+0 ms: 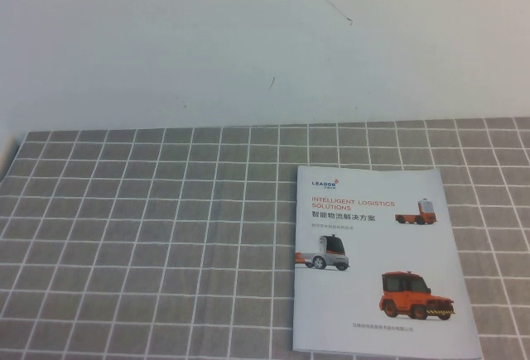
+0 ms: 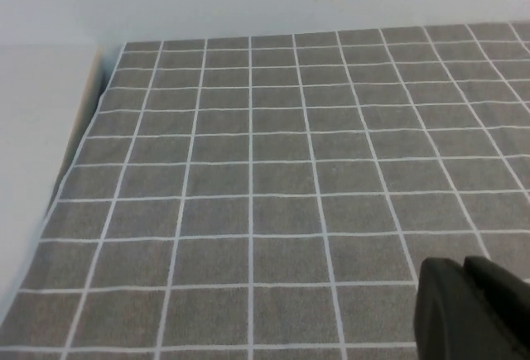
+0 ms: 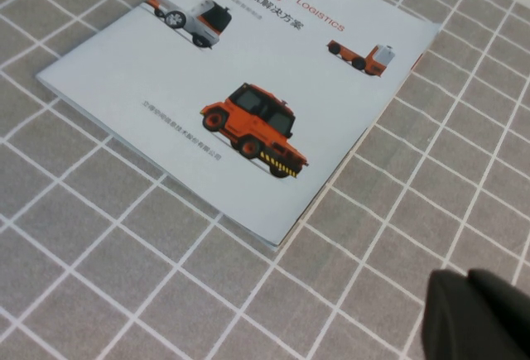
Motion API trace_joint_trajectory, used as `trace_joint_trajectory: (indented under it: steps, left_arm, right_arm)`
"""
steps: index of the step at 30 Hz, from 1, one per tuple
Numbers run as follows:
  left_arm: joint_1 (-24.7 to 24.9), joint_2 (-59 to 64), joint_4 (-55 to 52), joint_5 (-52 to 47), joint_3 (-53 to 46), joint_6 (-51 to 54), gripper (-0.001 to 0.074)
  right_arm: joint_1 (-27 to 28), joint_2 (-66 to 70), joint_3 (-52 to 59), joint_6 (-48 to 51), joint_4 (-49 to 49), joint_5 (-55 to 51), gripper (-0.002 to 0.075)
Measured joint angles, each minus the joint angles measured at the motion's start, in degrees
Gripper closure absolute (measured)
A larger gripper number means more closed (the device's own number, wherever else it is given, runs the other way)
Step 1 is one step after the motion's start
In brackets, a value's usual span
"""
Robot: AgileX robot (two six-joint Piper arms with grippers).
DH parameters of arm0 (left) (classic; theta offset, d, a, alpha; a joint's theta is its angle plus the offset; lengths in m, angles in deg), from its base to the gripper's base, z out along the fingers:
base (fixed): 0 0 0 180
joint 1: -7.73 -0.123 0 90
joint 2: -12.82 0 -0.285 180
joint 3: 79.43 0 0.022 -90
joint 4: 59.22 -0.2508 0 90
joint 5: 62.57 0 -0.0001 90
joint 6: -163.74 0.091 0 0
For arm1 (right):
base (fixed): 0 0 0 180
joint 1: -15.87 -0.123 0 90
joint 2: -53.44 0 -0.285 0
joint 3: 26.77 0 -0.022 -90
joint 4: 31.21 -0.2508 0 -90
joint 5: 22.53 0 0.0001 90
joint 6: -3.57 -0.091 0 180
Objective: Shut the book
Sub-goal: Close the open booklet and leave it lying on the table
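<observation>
**Book (image 1: 377, 265) lying closed on the grey bench (image 1: 149, 236)**

Grey covering with a white grid spreads over the whole bench, and a plain white wall (image 1: 248, 37) rises behind it. From the high view, the book lies flat in the lower right of the frame. Its front cover faces up and its lower edge reaches the bottom of the picture. The cover is white, with orange lettering reading "INTELLIGENT LOGISTICS SOLUTIONS" and pictures of small vehicles, one of them bright orange.

My right claw (image 3: 476, 314) shows as a dark shape in the lower right corner of the right wrist view. It is over bare bench near one corner of the book and not touching it. My left claw (image 2: 468, 306) sits in the lower right corner of the left wrist view, over bare grid. I cannot tell whether either claw is apart or together.
</observation>
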Motion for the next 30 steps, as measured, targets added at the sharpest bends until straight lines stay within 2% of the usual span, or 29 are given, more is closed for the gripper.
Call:
trace_joint_trajectory:
  steps: [4,30]
  left_arm:
    - [-1.76,0.00,0.72,-0.29,0.10,-2.23,0.0738]
    - [-1.75,0.00,0.62,-0.58,0.10,-4.29,0.0738]
  right_arm:
    - [0.00,0.00,0.00,0.00,0.00,0.00,0.0727]
    - [0.00,0.00,0.00,0.00,0.00,0.00,0.0727]
